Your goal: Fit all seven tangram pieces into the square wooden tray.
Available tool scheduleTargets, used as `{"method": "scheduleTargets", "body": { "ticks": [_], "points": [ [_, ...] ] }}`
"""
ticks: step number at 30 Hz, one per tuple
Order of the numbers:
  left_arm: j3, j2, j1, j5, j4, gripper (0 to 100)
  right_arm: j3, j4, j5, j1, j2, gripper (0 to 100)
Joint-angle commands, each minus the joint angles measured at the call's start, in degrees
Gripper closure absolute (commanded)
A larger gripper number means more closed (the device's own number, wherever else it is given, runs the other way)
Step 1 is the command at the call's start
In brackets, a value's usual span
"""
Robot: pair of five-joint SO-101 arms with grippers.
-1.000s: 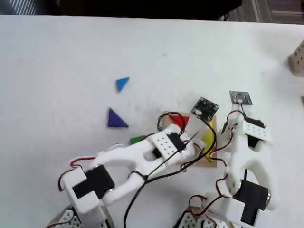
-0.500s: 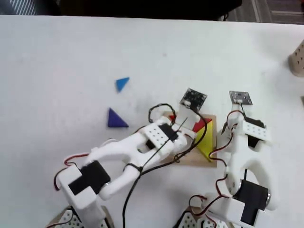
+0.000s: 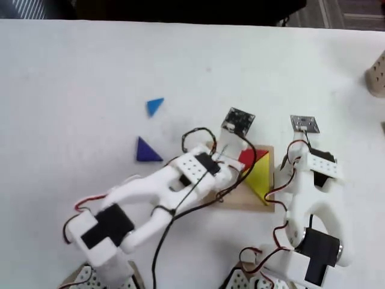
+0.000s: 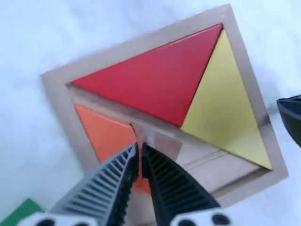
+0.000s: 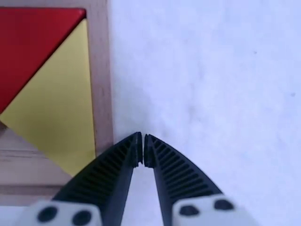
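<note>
The square wooden tray (image 3: 248, 198) lies between the two arms. In it are a red triangle (image 4: 150, 80), a yellow triangle (image 4: 225, 103) and an orange piece (image 4: 106, 134). My left gripper (image 4: 139, 149) hovers shut over the orange piece's edge, nothing visibly between its fingers. A green piece (image 4: 21, 212) lies on the table just outside the tray. A light blue triangle (image 3: 154, 106) and a dark blue triangle (image 3: 146, 150) rest on the table to the left. My right gripper (image 5: 142, 141) is shut just outside the tray's rim (image 5: 101, 70), near the yellow triangle (image 5: 56, 103).
The left arm (image 3: 162, 186) lies across the tray's left half. The right arm (image 3: 313, 174) stands at the tray's right side. A tan object (image 3: 377, 75) sits at the table's right edge. White table stretches open to the far side and left.
The left arm swung left and farther across the tray, uncovering more of the red and yellow triangles and covering the green piece. The right arm kept still.
</note>
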Motion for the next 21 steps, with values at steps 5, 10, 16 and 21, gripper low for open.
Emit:
{"method": "scheduleTargets", "body": {
  "ticks": [5,10,16,21],
  "points": [
    [6.9,-9.9,2.2,0.1,0.0,95,-0.2,0.0,0.8,-0.7,-1.8,98.1],
    [7.7,-9.7,5.0,-2.7,-0.1,95,-0.2,0.0,0.8,-0.7,-1.8,98.1],
    [4.5,-2.7,2.9,-4.0,-2.3,95,-0.2,0.0,0.8,-0.7,-1.7,98.1],
    [-2.5,2.6,1.4,-3.6,2.6,95,-0.2,0.0,0.8,-0.7,-1.7,98.1]
  ]
}}
